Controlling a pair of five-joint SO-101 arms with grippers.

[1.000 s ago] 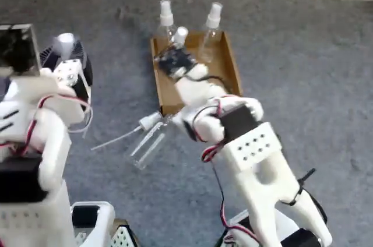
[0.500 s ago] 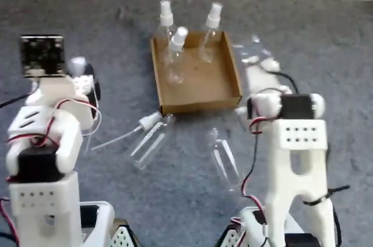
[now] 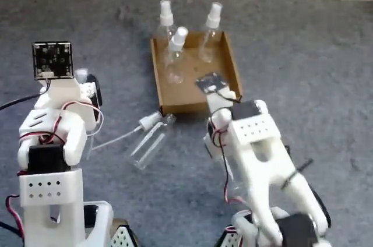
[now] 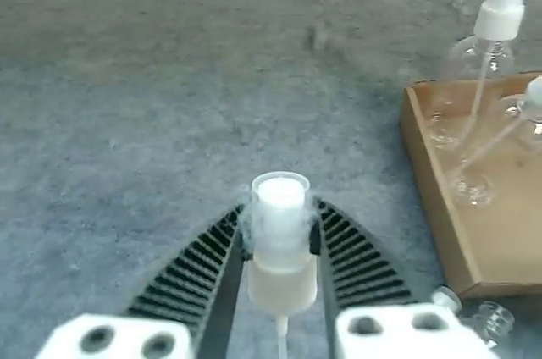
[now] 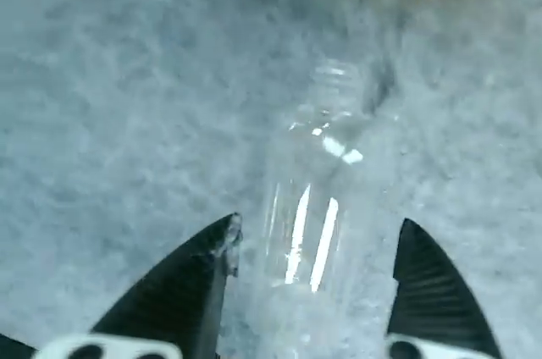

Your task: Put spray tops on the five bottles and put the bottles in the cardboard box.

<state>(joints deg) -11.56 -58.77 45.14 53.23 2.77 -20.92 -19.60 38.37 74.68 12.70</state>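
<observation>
Holding a spray top (image 4: 281, 274) between its closed fingers, with the thin tube hanging down, the left gripper (image 4: 279, 213) is above the carpet (image 4: 127, 105). The cardboard box (image 4: 428, 181) is ahead of it, toward the other arm's side, with capped bottles (image 4: 491, 46) standing there. The right gripper (image 5: 318, 228) is open. The uncapped bottle (image 5: 326, 164) lies on the carpet directly below it, between the two fingers but not touched, with its neck pointing away from the gripper. I judge that the step in hand is picking up this bottle so that it can receive the top. The next move probably calls for lowering and closing gently around the body, because the round clear plastic may roll or slip.
</observation>
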